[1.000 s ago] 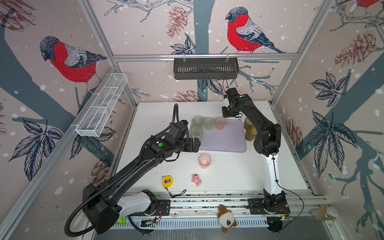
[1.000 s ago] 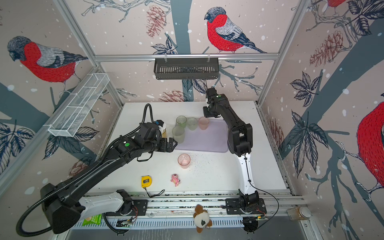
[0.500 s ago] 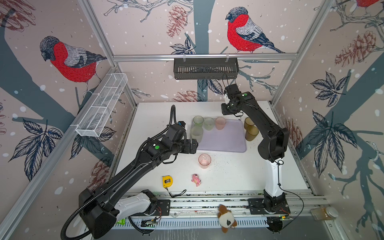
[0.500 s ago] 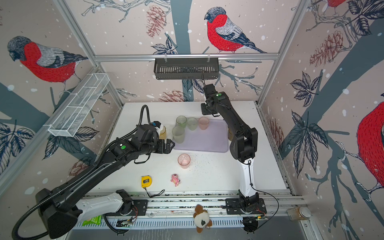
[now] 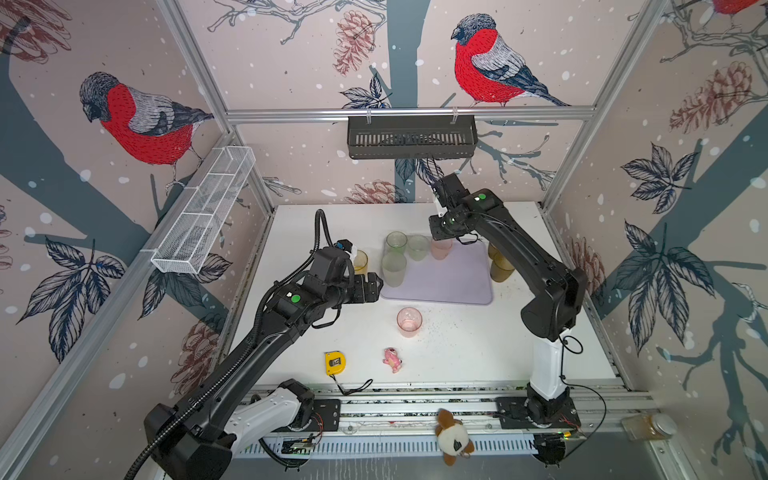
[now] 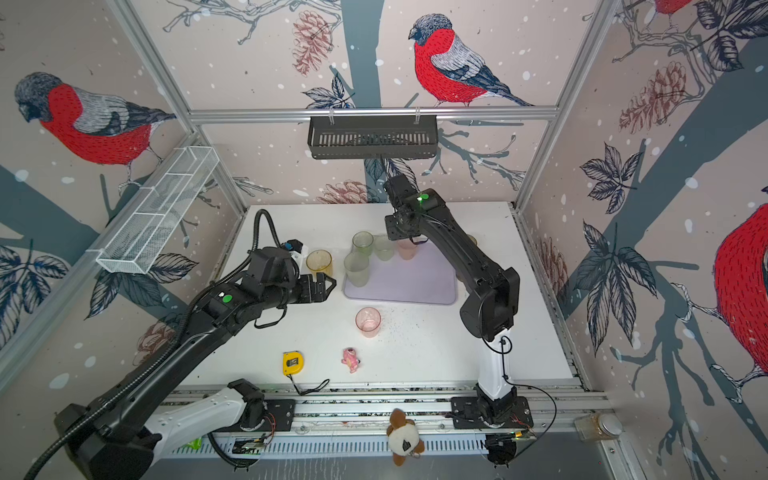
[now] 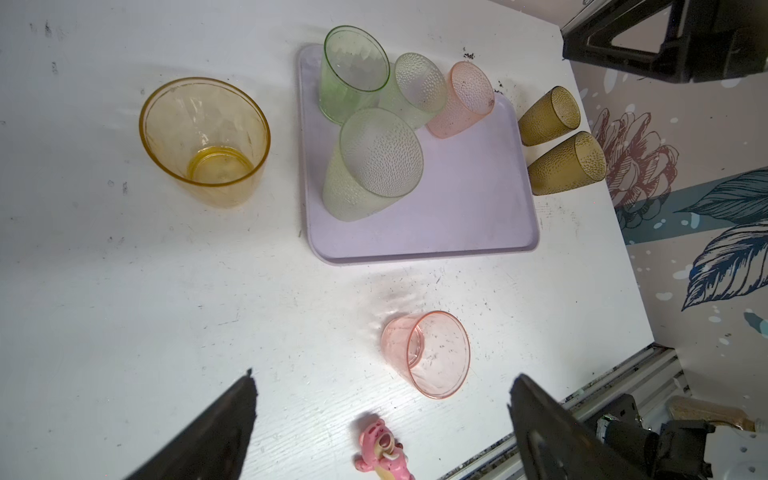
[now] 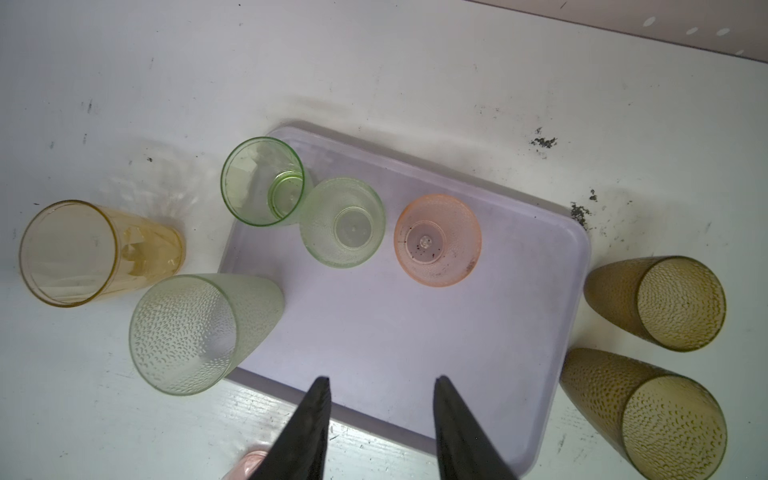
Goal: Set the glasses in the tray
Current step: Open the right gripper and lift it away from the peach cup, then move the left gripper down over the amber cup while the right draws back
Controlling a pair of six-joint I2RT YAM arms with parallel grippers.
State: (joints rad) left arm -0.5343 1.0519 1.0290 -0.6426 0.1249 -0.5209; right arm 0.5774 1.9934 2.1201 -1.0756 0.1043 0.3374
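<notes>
A lavender tray (image 5: 453, 282) sits mid-frame on a white tabletop (image 5: 457, 353), four tumblers (image 8: 340, 222) clustered at its upper left. Off it: amber tumbler (image 6: 319, 262) left, pink tumbler (image 5: 409, 321) below, two brown tumblers (image 7: 563, 168) right. Left claw (image 6: 328, 287) gapes wide, empty; right claw (image 8: 381, 379), half-open and empty, seemingly hovers over the tray.

Black arms (image 5: 249, 357), white base links (image 5: 266, 409), green dots (image 5: 295, 298), corrugated cable (image 5: 320, 232), tapered fingers (image 7: 216, 432)
</notes>
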